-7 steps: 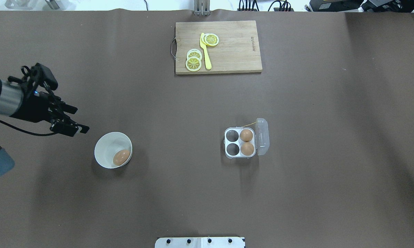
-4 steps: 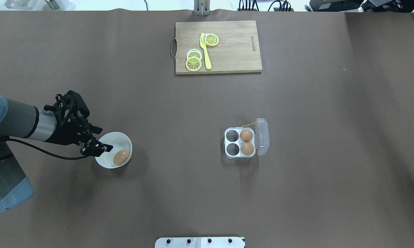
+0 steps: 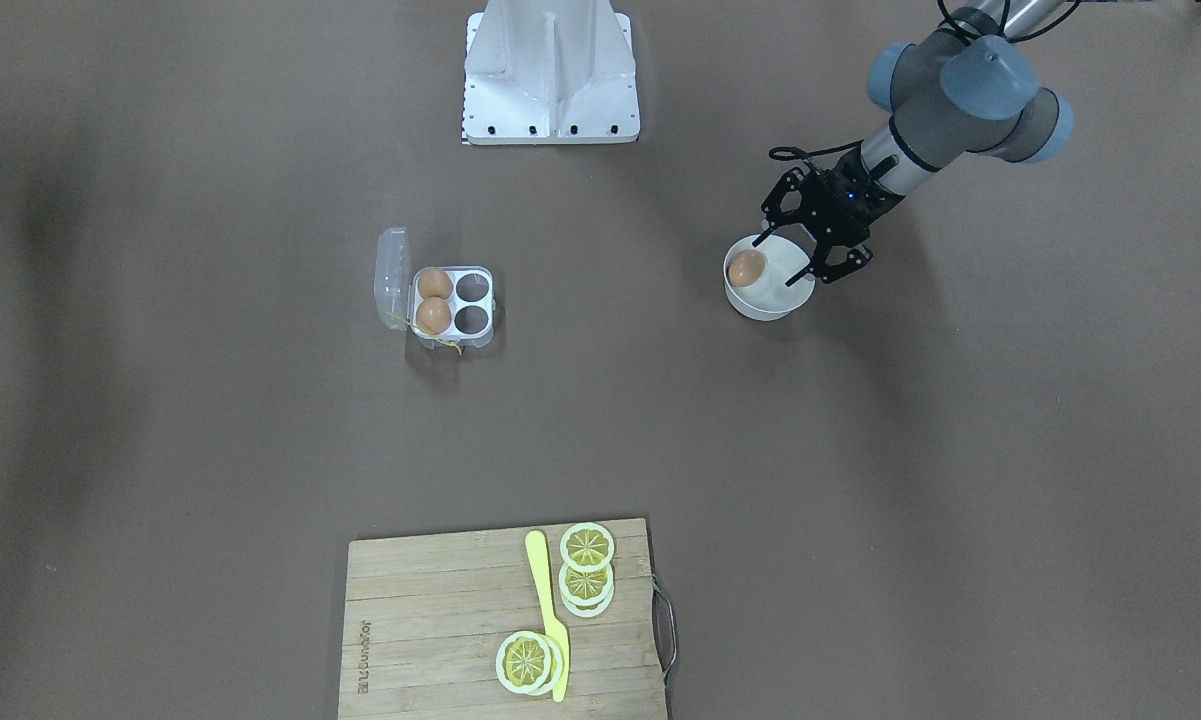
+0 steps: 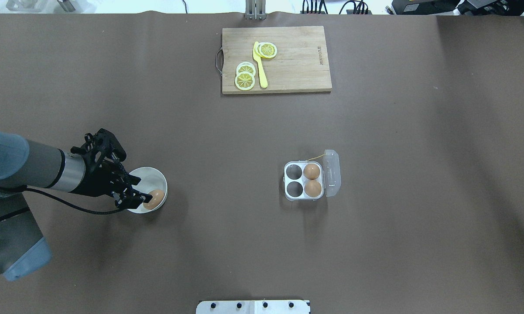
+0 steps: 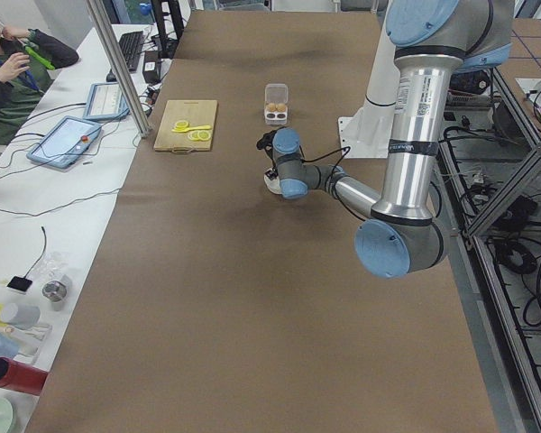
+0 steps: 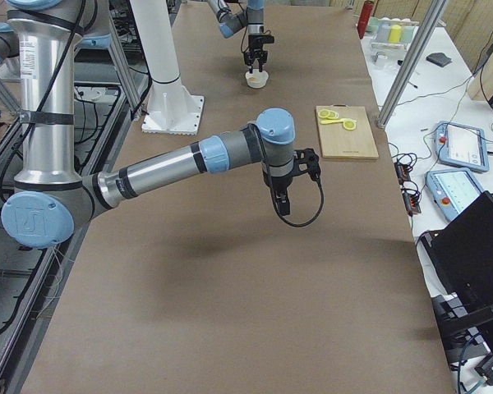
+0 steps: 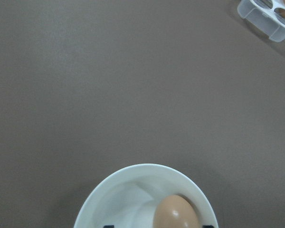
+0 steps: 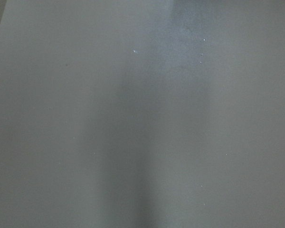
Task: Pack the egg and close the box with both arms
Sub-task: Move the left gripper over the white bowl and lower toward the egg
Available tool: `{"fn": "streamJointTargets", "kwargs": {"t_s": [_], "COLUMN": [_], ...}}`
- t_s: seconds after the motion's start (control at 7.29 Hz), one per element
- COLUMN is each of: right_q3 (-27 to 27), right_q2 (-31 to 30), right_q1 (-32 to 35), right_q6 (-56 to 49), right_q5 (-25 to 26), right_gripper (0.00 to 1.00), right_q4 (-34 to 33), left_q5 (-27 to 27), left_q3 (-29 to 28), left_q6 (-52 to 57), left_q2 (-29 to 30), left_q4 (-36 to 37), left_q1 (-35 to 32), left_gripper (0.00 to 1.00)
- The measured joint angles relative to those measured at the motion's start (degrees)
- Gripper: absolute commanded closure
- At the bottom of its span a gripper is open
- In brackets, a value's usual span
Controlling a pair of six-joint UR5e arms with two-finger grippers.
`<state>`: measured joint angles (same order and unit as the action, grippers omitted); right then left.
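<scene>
A: So, where is the egg?
B: Lying in the white bowl, against the side nearest the box, though well apart from it.
A: And the left gripper?
B: Over the bowl, fingers partly open, gripping nothing. One fingertip looks just beside the egg, but I cannot tell whether it touches.
A: The box?
B: Its lid is swung open, on the side away from the bowl. The cells by the lid hold two brown eggs. The two cells toward the bowl stand empty.
A: The right gripper?
B: Seen only from the table's end, hanging above bare table. I cannot tell whether its fingers are apart.
</scene>
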<state>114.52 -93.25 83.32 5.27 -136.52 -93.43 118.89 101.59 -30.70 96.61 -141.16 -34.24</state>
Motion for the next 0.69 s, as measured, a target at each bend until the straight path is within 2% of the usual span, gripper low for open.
{"fn": "streamJointTargets", "kwargs": {"t_s": [0.27, 0.69], "right_q3": [0.0, 0.0], "right_q2": [0.0, 0.0], "right_q1": [0.0, 0.0], "right_q6": [0.0, 0.0], "right_q5": [0.0, 0.0], "right_gripper": [0.0, 0.0], "right_q4": [0.0, 0.0], "left_q5": [-2.4, -2.6], "left_q3": [-0.2, -0.3], "left_q6": [-2.4, -2.9], "left_q2": [0.6, 0.6], "left_q4": [0.1, -0.1], "left_q1": [2.1, 2.5], "left_gripper": [0.3, 0.3]}}
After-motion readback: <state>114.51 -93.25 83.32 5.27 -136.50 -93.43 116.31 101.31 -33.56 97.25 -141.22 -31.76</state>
